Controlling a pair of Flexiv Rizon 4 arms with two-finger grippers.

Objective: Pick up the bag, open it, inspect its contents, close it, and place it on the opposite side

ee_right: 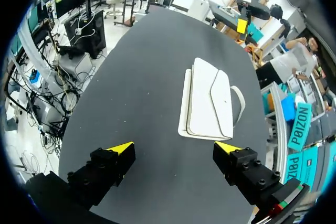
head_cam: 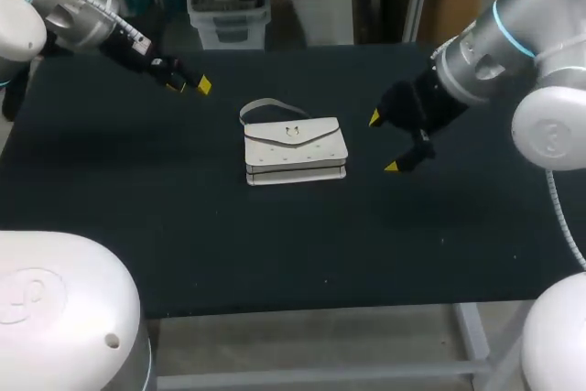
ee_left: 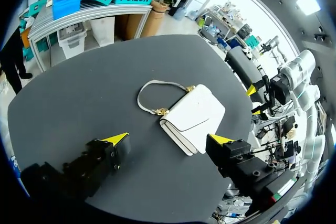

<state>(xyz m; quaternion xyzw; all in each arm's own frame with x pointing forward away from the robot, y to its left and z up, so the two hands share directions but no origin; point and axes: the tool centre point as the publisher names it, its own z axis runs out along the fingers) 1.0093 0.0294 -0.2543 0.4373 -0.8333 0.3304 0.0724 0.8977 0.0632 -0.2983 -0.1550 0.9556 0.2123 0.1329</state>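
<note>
At table [head_cam: 137, 217] centre the bag [head_cam: 295, 148] lies flat, flap shut, strap [head_cam: 261, 105] looped off toward 11 o'clock. Left gripper [head_cam: 189, 86] hangs at the bag's 10 o'clock and right gripper [head_cam: 383, 142] at its 3 o'clock, both with fingers apart, empty and clear of the bag. Looks like pre-pick: the next move needs one gripper down on the strap or a bag edge, closing squarely before the lift.

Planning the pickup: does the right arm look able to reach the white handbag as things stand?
Probably yes: the right gripper hangs open beside the white handbag, and nothing on the table stands between them.
</note>
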